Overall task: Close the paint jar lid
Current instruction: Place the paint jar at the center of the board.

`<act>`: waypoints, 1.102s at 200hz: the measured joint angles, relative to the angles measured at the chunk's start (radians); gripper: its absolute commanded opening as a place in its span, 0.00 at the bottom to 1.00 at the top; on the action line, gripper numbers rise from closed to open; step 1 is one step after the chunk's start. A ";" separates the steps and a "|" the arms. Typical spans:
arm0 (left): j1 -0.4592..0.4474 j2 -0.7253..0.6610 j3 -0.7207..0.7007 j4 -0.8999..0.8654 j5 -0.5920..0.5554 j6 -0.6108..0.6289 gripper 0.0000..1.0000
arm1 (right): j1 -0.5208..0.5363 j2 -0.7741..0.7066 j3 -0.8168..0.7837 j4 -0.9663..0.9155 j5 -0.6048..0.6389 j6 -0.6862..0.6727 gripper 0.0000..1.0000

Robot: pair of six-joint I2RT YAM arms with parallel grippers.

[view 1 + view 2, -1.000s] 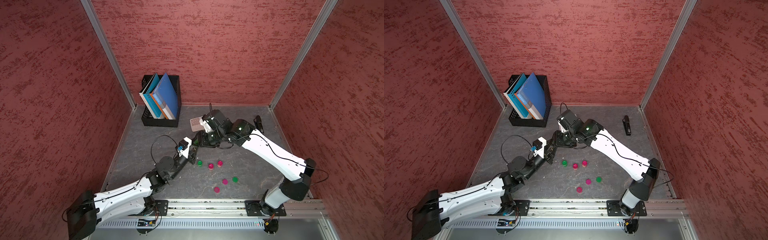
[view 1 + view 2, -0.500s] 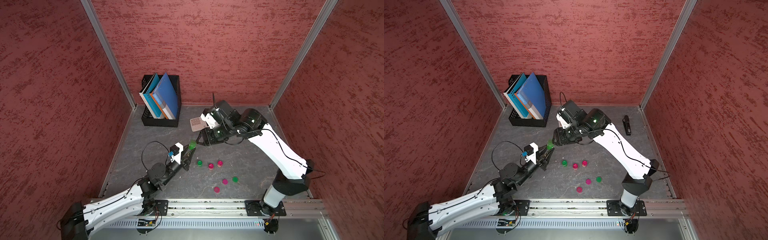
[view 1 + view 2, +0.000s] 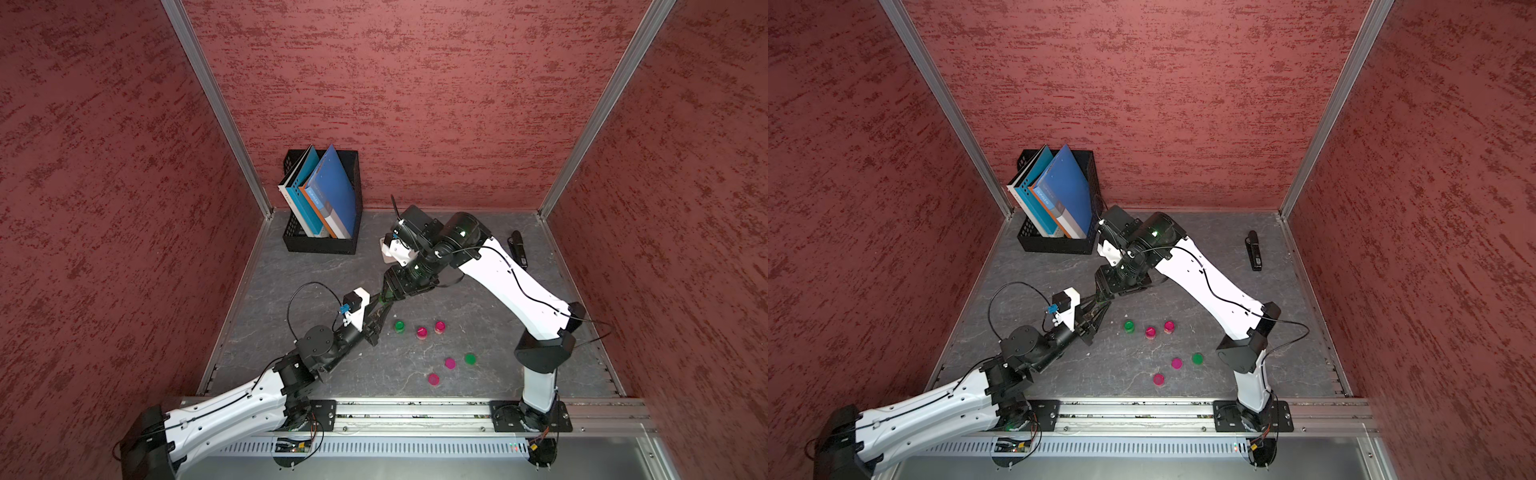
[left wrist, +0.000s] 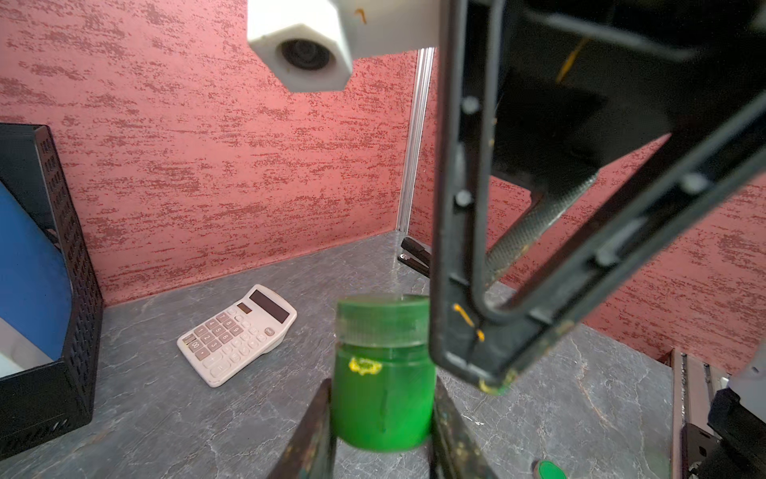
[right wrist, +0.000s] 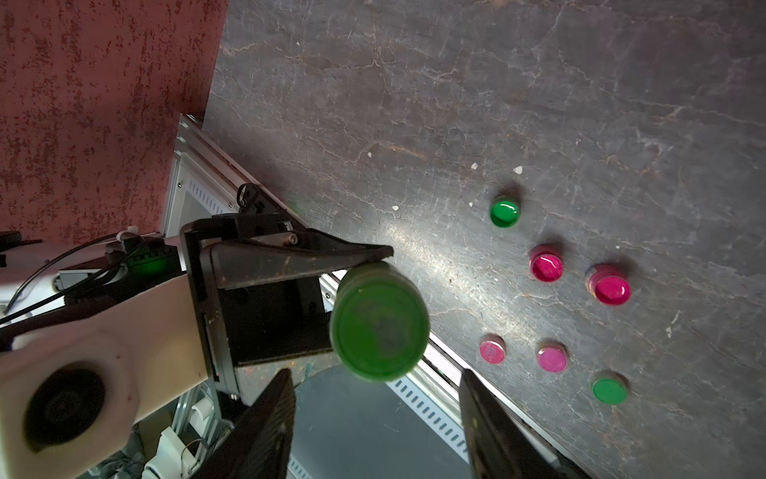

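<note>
I've let go of the lid [image 5: 379, 327] with the right gripper [image 5: 375, 373].
Jaws wide now; left gripper [image 4: 381, 390] still clamps the green jar [image 4: 381, 410] above the table [image 4: 166, 414], lid seated, but closing isn't done yet.

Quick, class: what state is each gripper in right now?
Left gripper: shut on the green paint jar.
Right gripper: open, holding nothing.

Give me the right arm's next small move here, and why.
Probably ease the right gripper forward until its open jaws straddle the green lid, then close to twist. The lid already sits on the green jar, which the left gripper clamps. In the right wrist view the lid lies mostly ahead of the jaws, apparently untouched.
</note>
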 measured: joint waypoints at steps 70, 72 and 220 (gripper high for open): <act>-0.019 -0.010 0.000 0.001 0.010 -0.007 0.26 | 0.000 0.011 -0.001 0.005 -0.015 -0.015 0.59; -0.019 -0.010 0.000 0.001 0.010 -0.007 0.26 | 0.000 0.011 -0.001 0.006 -0.015 -0.015 0.59; -0.033 -0.021 -0.001 -0.027 -0.018 -0.005 0.50 | -0.002 0.019 -0.044 0.056 -0.018 -0.024 0.21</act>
